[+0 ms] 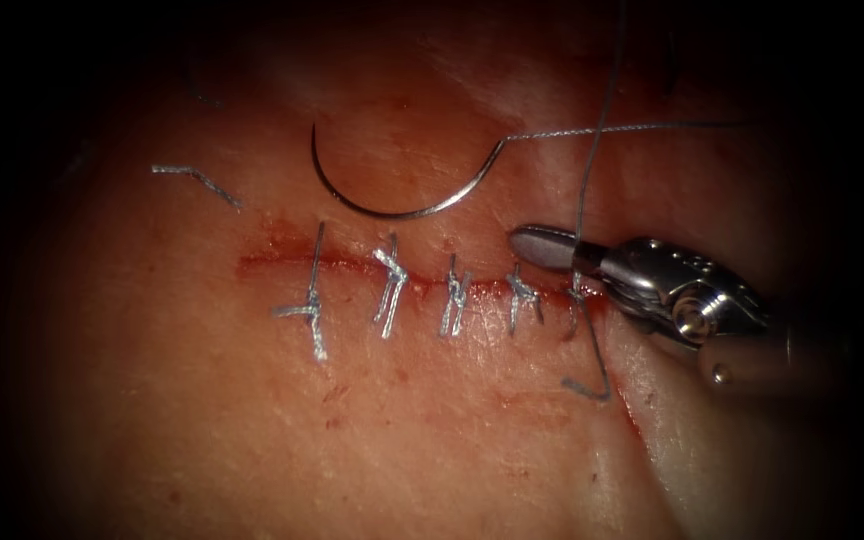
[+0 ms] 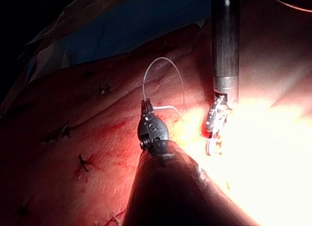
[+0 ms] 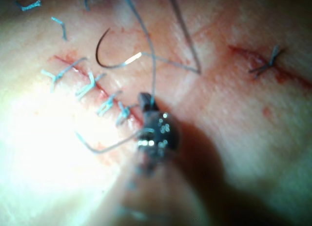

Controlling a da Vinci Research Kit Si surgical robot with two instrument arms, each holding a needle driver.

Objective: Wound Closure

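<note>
— Gripping anything with the right tool [image 1: 530,243]?

— Yes. My right jaws are closed on the thread [image 1: 592,150], just above the knot at the right end of the cut [image 1: 282,262]. From there the strand climbs to the far side and out of the endoscope view.

— And your left tool [image 2: 145,105]?

— In the left wrist view its jaws look closed on a pale loop of thread, well apart from the right tool.

— Where is the needle [image 1: 392,212]?

— Neither tool holds it. It lies flat on the tissue [image 1: 202,400] on the far side of the cut, above the middle stitches [image 1: 389,285], its curve bowing toward the cut. It isn't in the tissue. Thread leaves its right end and runs off to the right.

— Anything else?

— Knotted stitches cross the cut, with red fluid [image 1: 262,262] along it. A cut end of thread [image 1: 192,178] lies loose at the far left.
</note>
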